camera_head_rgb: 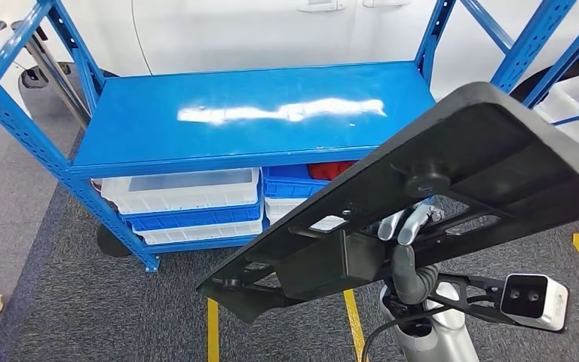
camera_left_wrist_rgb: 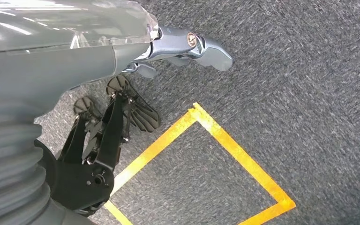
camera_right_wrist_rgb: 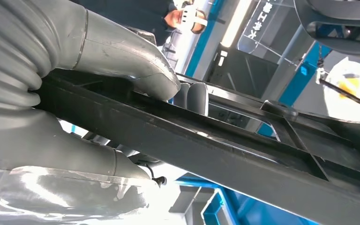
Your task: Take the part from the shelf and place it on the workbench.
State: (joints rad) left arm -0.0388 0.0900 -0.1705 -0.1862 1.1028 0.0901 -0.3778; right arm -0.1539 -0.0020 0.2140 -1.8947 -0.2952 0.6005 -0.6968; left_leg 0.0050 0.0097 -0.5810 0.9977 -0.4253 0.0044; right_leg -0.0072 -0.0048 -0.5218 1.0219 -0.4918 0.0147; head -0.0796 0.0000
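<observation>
Tilting across the space in front of the robot, the black part (camera_head_rgb: 452, 173) is a long flat moulded panel with ribs and cut-outs, carried in the air by the right hand (camera_head_rgb: 407, 226), whose fingers (camera_right_wrist_rgb: 194, 96) are wrapped over one edge while the thick thumb (camera_right_wrist_rgb: 136, 70) presses on the opposite face, so the panel is clamped between them. Out from the fingers the panel's broad end rises up and away, and its narrow pointed end dips low on the other side, above the grey carpet (camera_head_rgb: 83, 302). Beyond the fingertips stands the blue shelf (camera_head_rgb: 256, 113), its top board bare and shiny, with white and blue bins (camera_head_rgb: 181, 200) stacked on the level beneath. Yellow tape lines (camera_head_rgb: 212, 332) mark the carpet below the hand. The left hand (camera_left_wrist_rgb: 168, 61) hangs over the carpet holding nothing, its silver fingers loosely extended and apart above a corner of yellow tape (camera_left_wrist_rgb: 201, 117). A person (camera_right_wrist_rgb: 178, 14) stands past the right hand's thumb.
</observation>
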